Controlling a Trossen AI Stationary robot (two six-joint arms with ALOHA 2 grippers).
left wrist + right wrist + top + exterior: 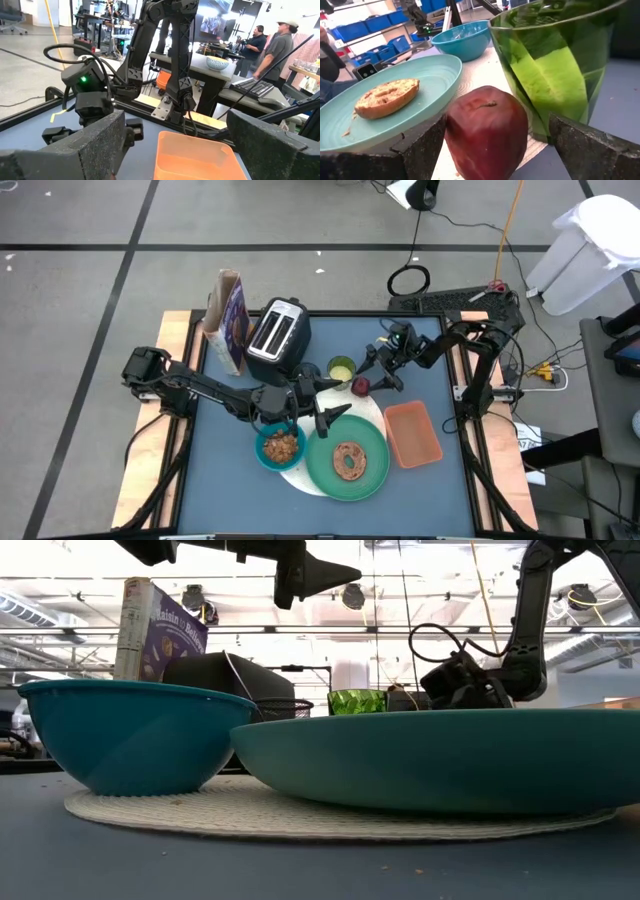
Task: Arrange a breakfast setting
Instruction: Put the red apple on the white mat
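Observation:
A small red fruit (487,132) sits on the edge of the white round placemat (374,410), beside the yellow-green cup (555,65). My right gripper (495,150) is open and low, its fingers on either side of the fruit with a clear gap at the cup's side. The large green plate (347,463) carries a bagel half (385,97) and rests on the white placemat. The small teal bowl (280,447) rests there too. My left gripper (333,401) hangs open and level above the white placemat, between the bowl and the fruit.
The orange tray (412,432) lies right of the green plate. The toaster (279,335) and a cereal box (228,320) stand at the far left of the table. People stand in the room beyond the table.

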